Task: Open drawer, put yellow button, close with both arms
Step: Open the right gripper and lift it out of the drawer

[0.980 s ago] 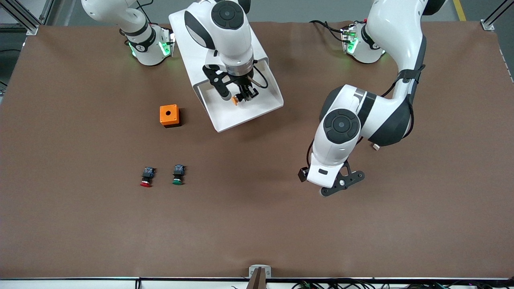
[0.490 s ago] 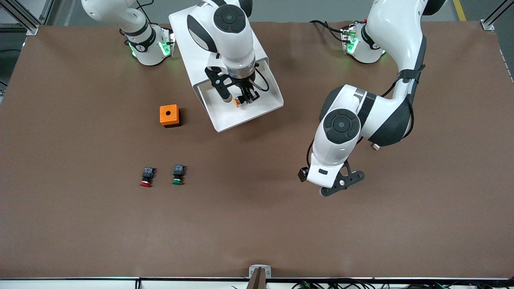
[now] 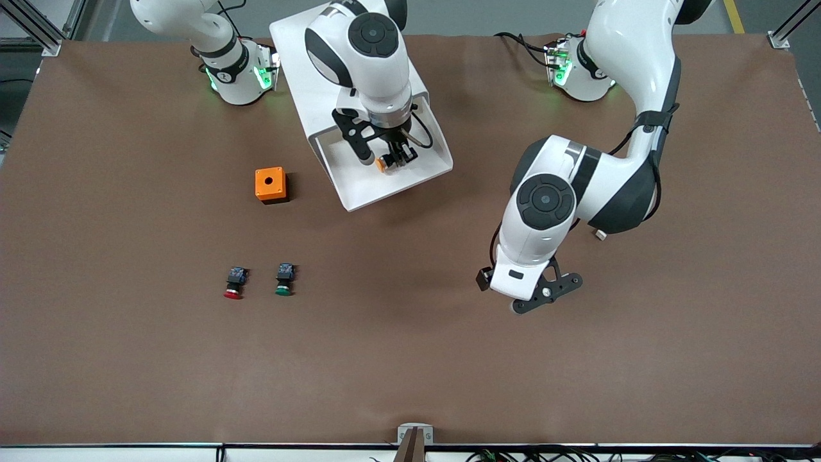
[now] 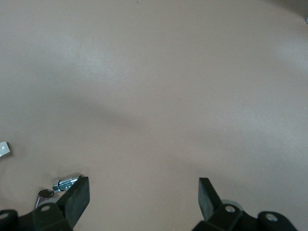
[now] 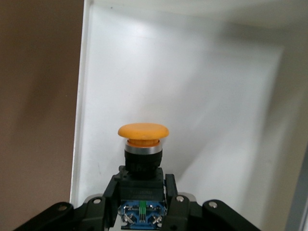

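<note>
The drawer (image 3: 369, 186) stands pulled out of the white cabinet (image 3: 301, 51), its white tray open. My right gripper (image 3: 396, 156) hangs over that tray, shut on the yellow button (image 3: 381, 164). In the right wrist view the fingers (image 5: 171, 190) clamp the button's black body, and the yellow button (image 5: 143, 131) points its cap sideways. My left gripper (image 4: 143, 192) waits open over bare brown table toward the left arm's end, with nothing between its fingers.
An orange box (image 3: 270, 185) with a round hole sits beside the drawer toward the right arm's end. A red-capped button (image 3: 235, 282) and a green-capped button (image 3: 284, 280) lie nearer the front camera. A small metal piece (image 4: 62, 184) lies by the left gripper.
My right gripper has shifted a little over the drawer tray toward the left arm's end, carrying the yellow button. The left arm has not moved.
</note>
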`<state>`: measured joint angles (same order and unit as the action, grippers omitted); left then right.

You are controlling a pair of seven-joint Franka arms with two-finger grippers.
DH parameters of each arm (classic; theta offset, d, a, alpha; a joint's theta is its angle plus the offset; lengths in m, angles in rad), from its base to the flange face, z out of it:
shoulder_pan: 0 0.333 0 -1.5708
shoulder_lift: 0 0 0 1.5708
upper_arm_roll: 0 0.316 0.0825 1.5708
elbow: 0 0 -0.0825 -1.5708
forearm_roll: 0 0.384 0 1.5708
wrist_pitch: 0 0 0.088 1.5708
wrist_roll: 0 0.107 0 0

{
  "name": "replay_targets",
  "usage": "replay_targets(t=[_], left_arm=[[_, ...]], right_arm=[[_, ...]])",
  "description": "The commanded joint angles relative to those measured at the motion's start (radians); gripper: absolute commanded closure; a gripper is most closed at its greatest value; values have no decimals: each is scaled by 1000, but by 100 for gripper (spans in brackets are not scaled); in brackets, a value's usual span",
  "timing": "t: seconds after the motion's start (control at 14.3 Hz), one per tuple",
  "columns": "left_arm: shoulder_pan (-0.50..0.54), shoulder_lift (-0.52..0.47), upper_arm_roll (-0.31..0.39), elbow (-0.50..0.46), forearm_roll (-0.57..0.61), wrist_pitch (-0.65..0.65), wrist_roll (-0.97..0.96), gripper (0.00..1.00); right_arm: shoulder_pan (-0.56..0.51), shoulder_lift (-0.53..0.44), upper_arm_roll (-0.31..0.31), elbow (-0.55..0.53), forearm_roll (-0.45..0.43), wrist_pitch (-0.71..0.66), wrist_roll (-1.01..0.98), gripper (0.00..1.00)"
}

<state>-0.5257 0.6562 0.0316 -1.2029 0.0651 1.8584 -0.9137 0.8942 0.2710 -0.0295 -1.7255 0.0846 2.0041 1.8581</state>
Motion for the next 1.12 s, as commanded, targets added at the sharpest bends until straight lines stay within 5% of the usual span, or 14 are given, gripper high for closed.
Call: replay_targets(t=[0.0, 0.07, 0.14, 0.63, 1.05], left_arm=[[4, -37, -9, -37, 16, -4, 15, 1], [4, -37, -9, -37, 16, -2, 15, 1], [4, -37, -9, -37, 16, -2, 15, 1], [-10, -56, -16, -72, 16, -4, 15, 1], [4, -72, -110, -86, 15, -40, 10, 1]], right_arm=[[15, 13, -10, 26, -11, -5, 26, 73], [15, 19, -10, 29, -11, -7, 27, 24], [17, 23, -10, 30, -13, -7, 27, 0], [15, 31, -10, 49, -14, -7, 12, 0], [-35, 30, -17, 104, -14, -41, -109, 0]])
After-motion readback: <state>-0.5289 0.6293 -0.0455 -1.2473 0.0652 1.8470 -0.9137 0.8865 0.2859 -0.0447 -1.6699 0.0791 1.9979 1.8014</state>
